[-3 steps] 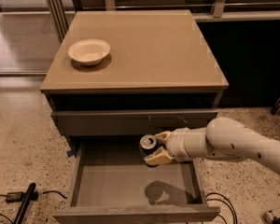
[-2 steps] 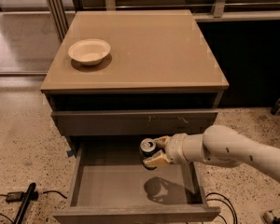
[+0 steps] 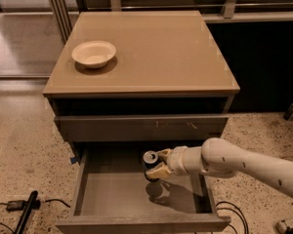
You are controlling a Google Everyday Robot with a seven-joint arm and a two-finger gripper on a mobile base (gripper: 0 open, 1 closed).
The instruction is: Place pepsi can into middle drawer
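Note:
The pepsi can, dark with a silver top, is held upright in my gripper above the middle drawer. The drawer is pulled open, a wide shallow grey box with a smooth floor. My white arm reaches in from the right. The gripper's pale fingers clasp the can over the drawer's back middle part. The can's shadow falls on the drawer floor below it.
A white bowl sits on the tan cabinet top at the back left. A shut drawer front with pale scuff marks is above the open drawer. A black tool and cables lie on the speckled floor at the lower left.
The arm with the can has shifted a little to the left and lower over the open drawer. The grip on the can is unchanged.

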